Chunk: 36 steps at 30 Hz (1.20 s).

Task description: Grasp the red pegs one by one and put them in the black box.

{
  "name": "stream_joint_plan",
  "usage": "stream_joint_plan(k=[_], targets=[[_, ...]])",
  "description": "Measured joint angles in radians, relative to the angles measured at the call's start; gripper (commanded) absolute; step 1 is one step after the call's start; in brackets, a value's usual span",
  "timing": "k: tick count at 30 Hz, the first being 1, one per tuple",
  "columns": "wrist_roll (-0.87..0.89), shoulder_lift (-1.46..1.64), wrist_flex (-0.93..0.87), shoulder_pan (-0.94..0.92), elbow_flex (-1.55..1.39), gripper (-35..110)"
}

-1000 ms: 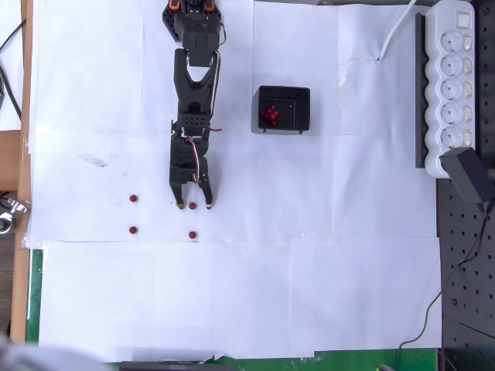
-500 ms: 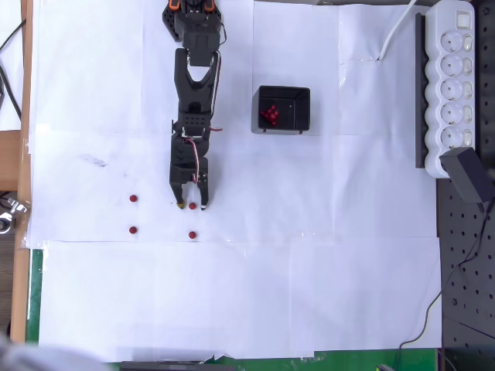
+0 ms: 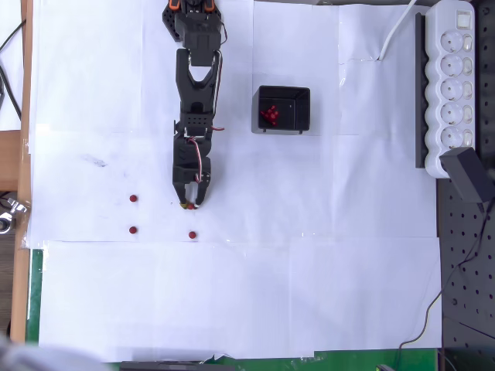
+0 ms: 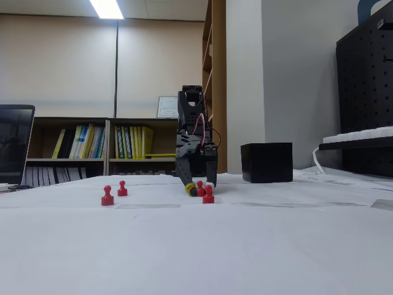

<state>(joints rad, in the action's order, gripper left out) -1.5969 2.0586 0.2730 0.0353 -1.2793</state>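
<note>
Now, tool: my tool [image 3: 190, 203] is down at the tabletop [image 3: 309, 270], fingers drawn narrow around a red peg [image 4: 199, 188] that shows between the tips in the fixed view; from overhead the peg's red shows between the fingertips too.
Grip: it looks pinched, though I cannot tell for sure that both fingers touch it.
Done: several red pegs [image 3: 270, 115] already lie clustered in the black box [image 3: 283, 109], toward its left side in the overhead view; they overlap too much to count.
Left on the paper: three loose pegs, one [image 3: 133, 199] to the left of my tool, one [image 3: 133, 230] below that, and one [image 3: 192, 234] just below my fingertips.
Progress: I judge the job about half through, counting the one in my grip as pending.
Next: lift, carry up and to the right to the box, release, then come back for the remaining three.
</note>
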Motion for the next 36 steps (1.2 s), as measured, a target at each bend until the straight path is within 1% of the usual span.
stream_joint_plan(k=[4,7,9,12,16,21,25,28,30,32,36], targets=[[-0.015,-0.029,-0.074,-0.012,-0.008,0],[-0.046,-0.091,-0.235,-0.025,-0.029,0],[-0.097,-0.138,-0.391,-0.028,-0.058,0],[-0.176,-0.242,-0.675,-0.018,-0.087,0],[-0.305,-0.411,-1.052,0.038,-0.186,0],[-0.451,-0.603,-1.525,0.198,-0.390,0],[-0.555,-0.696,-1.779,0.397,-0.482,0],[-0.635,-0.712,-1.847,0.546,-0.499,0],[-0.681,-0.712,-1.861,0.617,-0.499,0],[-0.712,-0.709,-1.845,0.670,-0.491,0],[-0.735,-0.658,-1.750,0.721,-0.410,0]])
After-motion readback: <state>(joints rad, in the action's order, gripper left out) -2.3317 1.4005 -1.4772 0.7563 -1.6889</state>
